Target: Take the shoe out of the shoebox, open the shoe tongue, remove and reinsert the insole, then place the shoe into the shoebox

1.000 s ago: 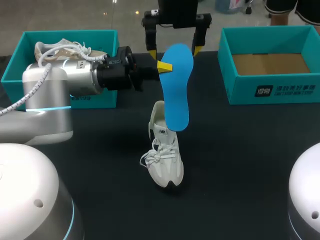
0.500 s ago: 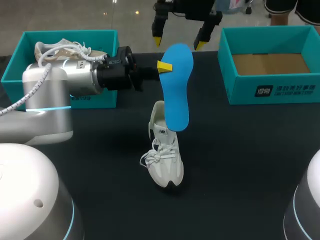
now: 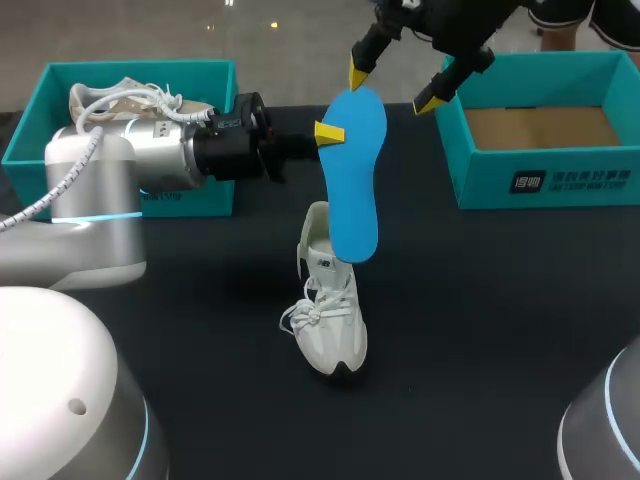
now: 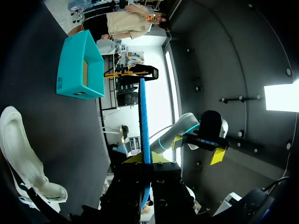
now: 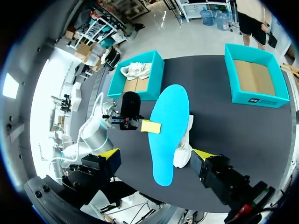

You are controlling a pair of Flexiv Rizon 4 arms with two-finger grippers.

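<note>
R pincer [image 3: 394, 88] went up n right, away from insole [image 3: 356, 190]; fingers wide apart, holding nothing. L pincer [image 3: 327, 133] still pinches insole, up in air over shoe [image 3: 330, 320] on table. Insole out; prob. goes back in next.

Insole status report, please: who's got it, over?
Left pincer shut on insole, held above shoe. Right pincer open, clear of insole. Nothing between insole and shoe.
</note>
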